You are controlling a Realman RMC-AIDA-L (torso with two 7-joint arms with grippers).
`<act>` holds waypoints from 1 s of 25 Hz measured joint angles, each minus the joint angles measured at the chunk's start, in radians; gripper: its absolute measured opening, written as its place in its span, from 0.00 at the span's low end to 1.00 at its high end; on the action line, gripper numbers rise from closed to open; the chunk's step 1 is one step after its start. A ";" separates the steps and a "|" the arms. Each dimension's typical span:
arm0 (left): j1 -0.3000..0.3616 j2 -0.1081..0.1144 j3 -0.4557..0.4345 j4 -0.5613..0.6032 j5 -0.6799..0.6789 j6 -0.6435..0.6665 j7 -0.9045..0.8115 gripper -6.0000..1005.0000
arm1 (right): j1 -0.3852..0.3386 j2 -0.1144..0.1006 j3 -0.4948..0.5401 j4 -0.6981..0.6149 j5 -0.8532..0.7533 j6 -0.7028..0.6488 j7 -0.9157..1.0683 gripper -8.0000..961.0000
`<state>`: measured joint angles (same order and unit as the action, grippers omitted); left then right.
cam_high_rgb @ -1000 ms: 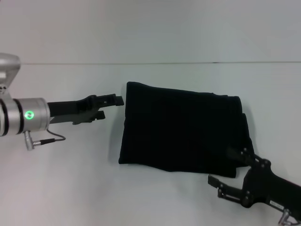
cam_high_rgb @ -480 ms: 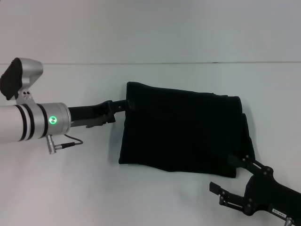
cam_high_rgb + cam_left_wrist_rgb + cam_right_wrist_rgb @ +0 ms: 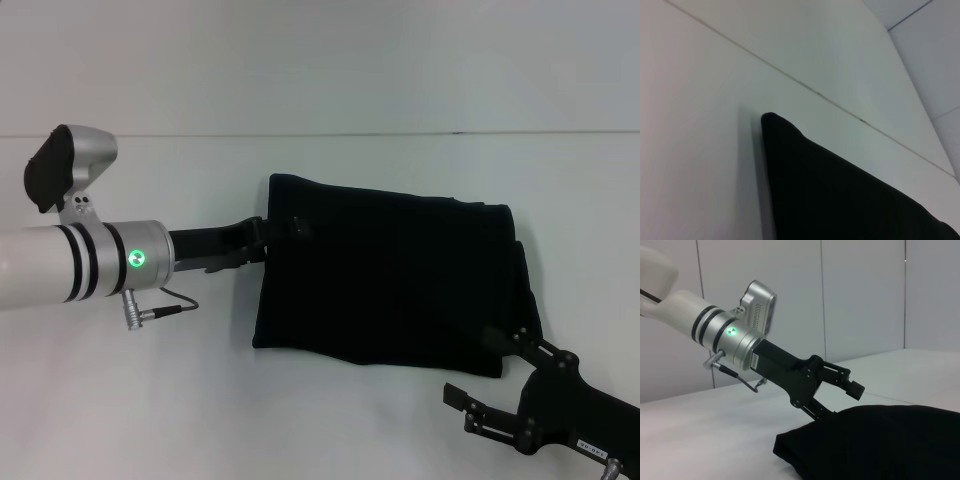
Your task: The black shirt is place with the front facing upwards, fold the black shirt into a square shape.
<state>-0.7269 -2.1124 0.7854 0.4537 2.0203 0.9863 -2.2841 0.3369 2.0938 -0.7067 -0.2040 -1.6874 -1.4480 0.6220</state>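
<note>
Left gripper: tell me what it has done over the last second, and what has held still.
The left gripper has pushed rightward from beside the black shirt onto its left edge near the far corner; its jaws are open around that edge, one finger above the cloth and one below. The shirt's outline stayed the same. The right gripper stayed at the near right corner.

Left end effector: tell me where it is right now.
In the head view the left end effector sits at the black shirt's far-left edge, fingers open, one finger above the cloth.
</note>
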 joint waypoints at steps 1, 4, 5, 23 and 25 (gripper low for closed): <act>-0.002 -0.001 0.000 -0.001 0.000 0.002 0.003 0.94 | 0.000 0.000 0.000 0.000 0.000 0.000 0.002 0.97; -0.004 -0.005 0.006 -0.003 0.000 0.004 0.004 0.93 | 0.001 0.000 -0.001 0.000 0.000 0.000 0.002 0.97; -0.004 -0.007 0.010 -0.003 0.000 0.005 0.004 0.93 | 0.002 0.000 -0.002 0.001 0.000 0.000 0.002 0.97; -0.001 -0.011 0.052 0.001 -0.001 -0.010 0.007 0.85 | -0.004 0.000 0.001 0.002 0.000 -0.002 0.013 0.97; 0.002 -0.012 0.052 0.003 0.000 -0.019 0.009 0.81 | -0.004 0.000 0.002 0.002 0.000 -0.003 0.013 0.97</act>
<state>-0.7248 -2.1249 0.8378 0.4566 2.0201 0.9669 -2.2748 0.3330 2.0937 -0.7049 -0.2024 -1.6874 -1.4509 0.6347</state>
